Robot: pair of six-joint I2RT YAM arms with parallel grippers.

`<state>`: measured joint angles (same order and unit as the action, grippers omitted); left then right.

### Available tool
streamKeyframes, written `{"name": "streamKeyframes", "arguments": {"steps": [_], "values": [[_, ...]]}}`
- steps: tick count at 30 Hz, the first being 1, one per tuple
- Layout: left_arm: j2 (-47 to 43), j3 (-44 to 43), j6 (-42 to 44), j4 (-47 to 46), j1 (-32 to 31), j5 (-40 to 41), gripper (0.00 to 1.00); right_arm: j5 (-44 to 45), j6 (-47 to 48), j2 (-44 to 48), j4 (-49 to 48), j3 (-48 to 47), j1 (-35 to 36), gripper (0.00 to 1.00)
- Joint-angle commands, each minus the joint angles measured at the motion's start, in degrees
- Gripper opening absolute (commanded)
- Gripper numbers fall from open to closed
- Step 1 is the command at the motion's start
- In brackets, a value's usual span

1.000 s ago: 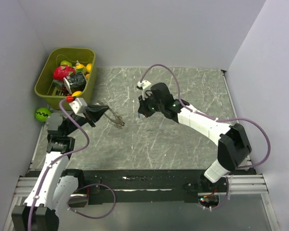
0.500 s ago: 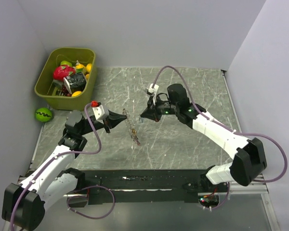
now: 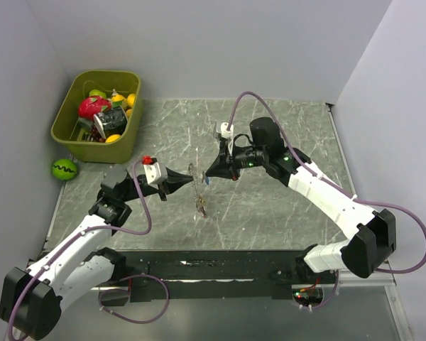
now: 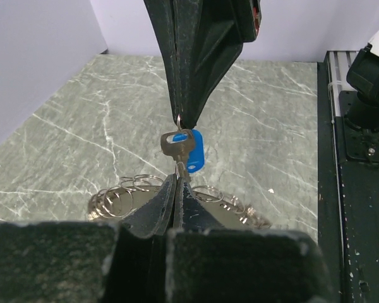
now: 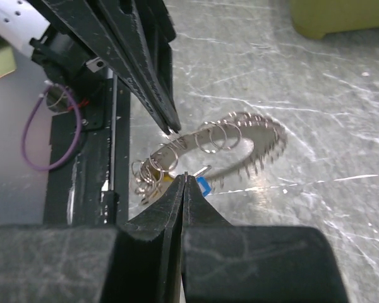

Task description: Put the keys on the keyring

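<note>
The keyring (image 3: 199, 204), a metal loop carrying several small split rings, hangs from my left gripper (image 3: 191, 179), which is shut on it above the table's middle. Tip to tip with it, my right gripper (image 3: 206, 177) is shut on the small ring of a silver key (image 4: 173, 143) with a blue tag (image 4: 193, 151). In the left wrist view the right gripper (image 4: 180, 120) comes down from above and the key dangles onto my left gripper (image 4: 177, 179), with the keyring (image 4: 122, 196) spread behind it. In the right wrist view the left gripper (image 5: 172, 130) holds the keyring (image 5: 253, 126) just beyond my right gripper (image 5: 185, 177).
An olive bin (image 3: 62, 124) full of toy items stands at the table's far left. A green ball (image 3: 63, 168) lies beside it, off the mat. Grey walls close in the left, back and right. A black rail (image 3: 220, 261) runs along the near edge.
My left gripper has carried the keyring rightward toward the middle, where it now hangs down. The right arm's body has shifted right; its tip with the blue-tagged key has stayed near the middle, now facing the left gripper.
</note>
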<state>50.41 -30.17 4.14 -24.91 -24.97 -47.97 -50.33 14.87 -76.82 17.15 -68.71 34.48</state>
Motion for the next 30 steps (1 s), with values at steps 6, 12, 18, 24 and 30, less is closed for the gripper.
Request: {"name": "streamKeyframes", "arguments": {"steps": [6,12,18,24,30], "values": [[1.3,-4.1,0.8,-4.5,-1.9,2.8,0.01,-1.3,3.1,1.6,4.8,-4.9,2.5,0.0],[2.6,-5.0,1.0,-4.8,-2.6,3.1,0.01,-0.4,3.7,1.2,5.2,-5.6,3.8,0.0],[3.2,-6.0,1.8,-4.0,-3.6,4.2,0.01,4.3,4.7,-0.7,8.0,-7.7,6.1,0.0],[3.4,-6.7,3.3,-2.4,-4.4,5.2,0.01,7.3,5.4,-2.4,9.7,-9.1,7.0,0.0],[3.4,-6.9,4.5,-1.2,-5.1,5.0,0.01,12.8,3.4,-1.2,6.8,-8.0,7.2,0.0]]}}
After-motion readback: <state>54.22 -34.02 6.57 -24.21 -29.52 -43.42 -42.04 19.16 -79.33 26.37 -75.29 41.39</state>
